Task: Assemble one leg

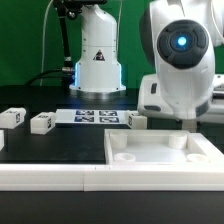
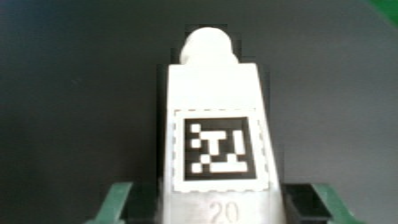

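In the wrist view a white leg (image 2: 217, 110) with a black-and-white tag and a rounded peg at its far end fills the middle of the picture. It sits between my gripper's (image 2: 221, 205) green fingers (image 2: 121, 200), which stand on both sides of its near end, shut on it. The number 20 is printed by the jaws. In the exterior view my arm (image 1: 180, 70) hangs over the far right edge of the large white tabletop piece (image 1: 160, 150). The arm's body hides the gripper and most of the held leg there.
Three more small white legs lie on the black table: one at the far left (image 1: 13, 117), one beside it (image 1: 42, 122), one near the arm (image 1: 137, 120). The marker board (image 1: 95, 116) lies between them. The robot base (image 1: 97, 60) stands behind.
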You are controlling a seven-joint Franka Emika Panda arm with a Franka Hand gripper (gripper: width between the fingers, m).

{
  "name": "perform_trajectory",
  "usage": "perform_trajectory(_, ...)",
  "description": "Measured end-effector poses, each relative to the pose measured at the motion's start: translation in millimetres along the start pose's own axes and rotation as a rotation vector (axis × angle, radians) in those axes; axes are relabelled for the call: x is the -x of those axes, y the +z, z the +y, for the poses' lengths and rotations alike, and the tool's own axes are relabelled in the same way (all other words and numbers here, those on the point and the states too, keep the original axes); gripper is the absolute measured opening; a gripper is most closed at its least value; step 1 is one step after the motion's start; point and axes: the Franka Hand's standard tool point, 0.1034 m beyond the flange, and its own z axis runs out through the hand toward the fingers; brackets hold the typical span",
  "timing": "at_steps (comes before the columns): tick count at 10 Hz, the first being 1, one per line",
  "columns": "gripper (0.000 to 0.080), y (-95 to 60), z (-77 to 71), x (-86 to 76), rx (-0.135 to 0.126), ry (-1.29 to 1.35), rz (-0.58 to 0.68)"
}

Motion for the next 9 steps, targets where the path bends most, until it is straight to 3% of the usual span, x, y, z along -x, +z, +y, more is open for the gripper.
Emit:
perform_trajectory(2, 0.0291, -31.1, 2.5, 17.4, -0.008, -0.006, 0.013)
perform_trajectory(3, 0.0291, -37.6, 3.0, 20.6, -0.012, -0.008, 0.018)
perform_trajectory(5, 0.0291, -37.1, -4.4, 9.3, -0.027, -0.013, 0.118)
perform_trajectory(7, 0.0291, -39.0, -5.3, 8.9, -0.037, -0.020, 0.234)
perform_trajectory(8, 0.0291, -40.9, 1.5, 2.3, -0.020, -0.071, 0.274)
perform_trajectory(9, 0.0291, -53.1, 5.0, 0.4, -0.026, -0.086, 0.316)
